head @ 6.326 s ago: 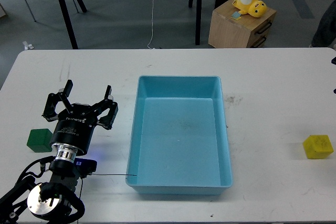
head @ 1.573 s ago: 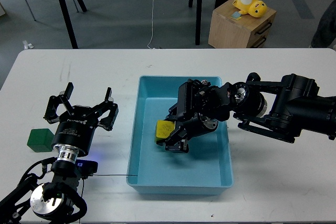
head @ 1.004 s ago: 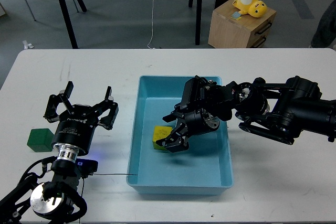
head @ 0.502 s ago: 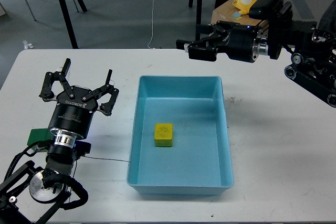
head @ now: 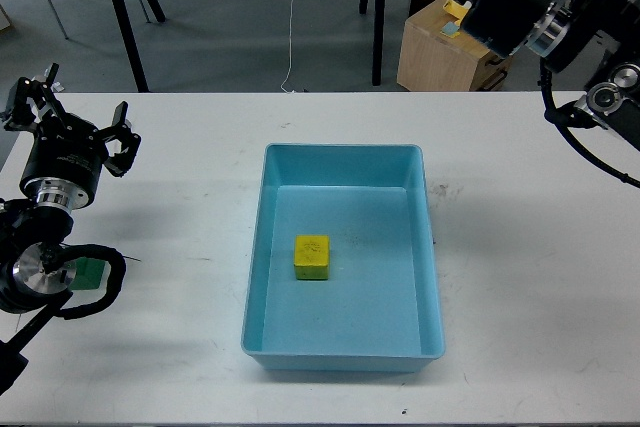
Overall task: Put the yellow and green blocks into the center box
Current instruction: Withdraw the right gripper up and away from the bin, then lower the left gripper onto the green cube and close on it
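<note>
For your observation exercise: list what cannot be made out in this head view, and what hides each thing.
- Green block: mostly hidden behind the left arm; only a sliver shows.
- Right gripper: cut off by the top edge, so its jaws cannot be seen.
- Yellow plush toy: largely covered by the right arm.
- Mark on the yellow block: too faint to read.

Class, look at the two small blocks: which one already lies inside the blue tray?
The yellow block lies on the floor of the blue tray; the green block sits outside on the table, partly hidden by the left arm.
</note>
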`<state>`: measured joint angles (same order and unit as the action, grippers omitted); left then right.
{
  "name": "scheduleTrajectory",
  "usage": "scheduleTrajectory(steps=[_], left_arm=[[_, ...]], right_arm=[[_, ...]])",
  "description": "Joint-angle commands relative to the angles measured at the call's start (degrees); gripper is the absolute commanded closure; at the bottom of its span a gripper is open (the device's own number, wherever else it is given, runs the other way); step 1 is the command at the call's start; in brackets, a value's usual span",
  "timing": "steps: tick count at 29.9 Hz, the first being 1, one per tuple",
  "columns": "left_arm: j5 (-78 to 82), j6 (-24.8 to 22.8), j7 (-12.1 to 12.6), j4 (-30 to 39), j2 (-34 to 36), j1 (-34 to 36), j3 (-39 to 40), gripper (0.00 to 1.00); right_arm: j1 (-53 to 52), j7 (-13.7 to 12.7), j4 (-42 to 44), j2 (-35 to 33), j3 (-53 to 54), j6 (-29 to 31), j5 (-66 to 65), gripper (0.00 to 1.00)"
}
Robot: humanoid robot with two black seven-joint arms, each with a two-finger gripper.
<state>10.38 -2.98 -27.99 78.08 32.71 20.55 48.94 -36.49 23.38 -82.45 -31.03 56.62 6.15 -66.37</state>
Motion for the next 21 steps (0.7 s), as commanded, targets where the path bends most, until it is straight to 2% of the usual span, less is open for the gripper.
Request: scheduleTrajectory(steps=[1,3,5,10,13,18,21], left_arm=[[22.2,-1.4,0.0,0.0,2.6,-0.2,0.3,0.04],[33.6,-1.2,0.0,0.0,3.8,-0.2,0.2,0.14],[43.5,0.4,0.0,0.0,4.2,-0.1,0.5,0.14],[59.1,12.3,0.0,0.0,5.3,-0.8,0.1,0.11],[73.4,12.6,0.0,0.1,12.3,-1.7,-0.3,0.10],[91.5,12.6,0.0,-0.1,16.0,-1.5,-0.8,0.08],[101.0,12.3,0.0,-0.1,22.6,-1.9,-2.7,0.08]], right_arm=[[12.6,-0.4,-6.5,-2.6,7.8,0.0,1.0,0.01],[19.4,-0.4,-9.4,-2.9,12.3,0.0,1.3,0.01],[26.0,-0.4,-11.7,-2.9,17.2,-0.1,1.8,0.01],[41.4,-0.2,-15.3,-2.1,25.5,-2.4,6.8,0.01],[48.7,0.3,-15.8,-2.2,27.7,-4.7,11.5,0.01],[56.9,1.0,-15.8,-2.1,31.0,-5.2,15.7,0.01],[60.6,1.6,-15.7,-1.9,32.3,-5.2,16.6,0.01]])
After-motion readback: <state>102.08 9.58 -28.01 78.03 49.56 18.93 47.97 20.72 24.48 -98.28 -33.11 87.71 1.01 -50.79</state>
